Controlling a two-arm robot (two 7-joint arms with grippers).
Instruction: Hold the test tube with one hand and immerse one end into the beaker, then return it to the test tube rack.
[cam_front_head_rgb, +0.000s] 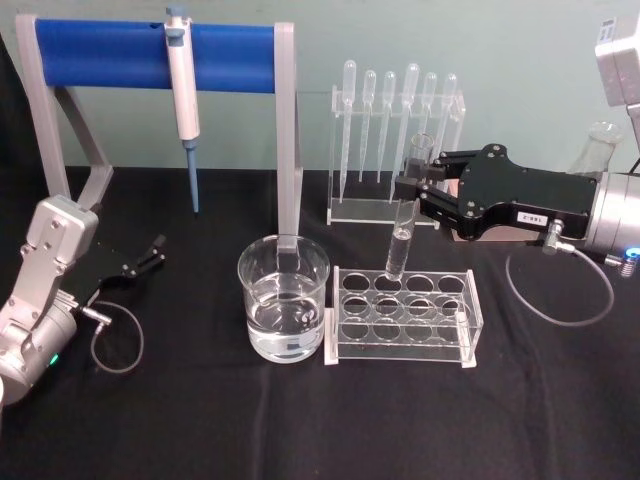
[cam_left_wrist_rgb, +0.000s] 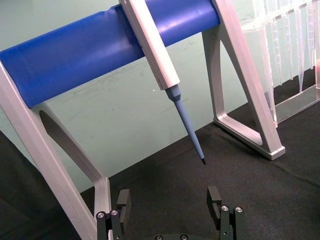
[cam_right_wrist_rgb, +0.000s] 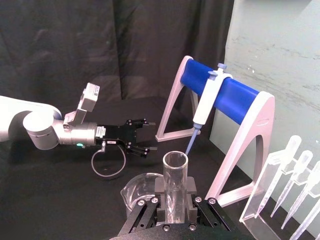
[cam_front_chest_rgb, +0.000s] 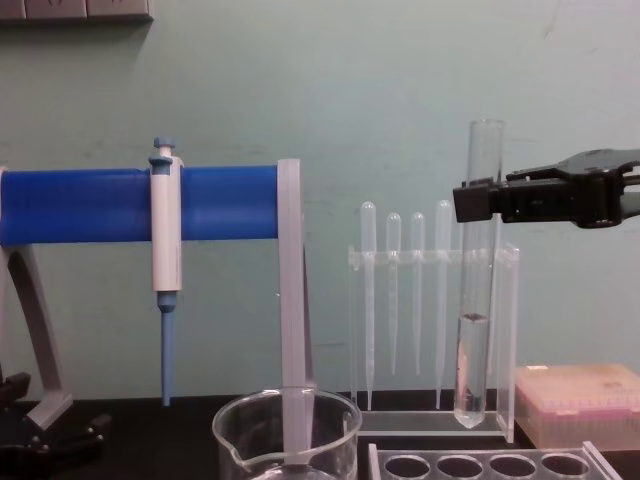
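Black end effector, silver wrist — looped cable

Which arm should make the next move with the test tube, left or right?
Right. The right tool grips the test tube upright just above the rack, beside the beaker. The left tool lies open and empty far to the left.

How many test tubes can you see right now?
1. The test tube is upright in the right end effector, its bottom just over a back-row hole of the rack; the rack's other holes look empty.
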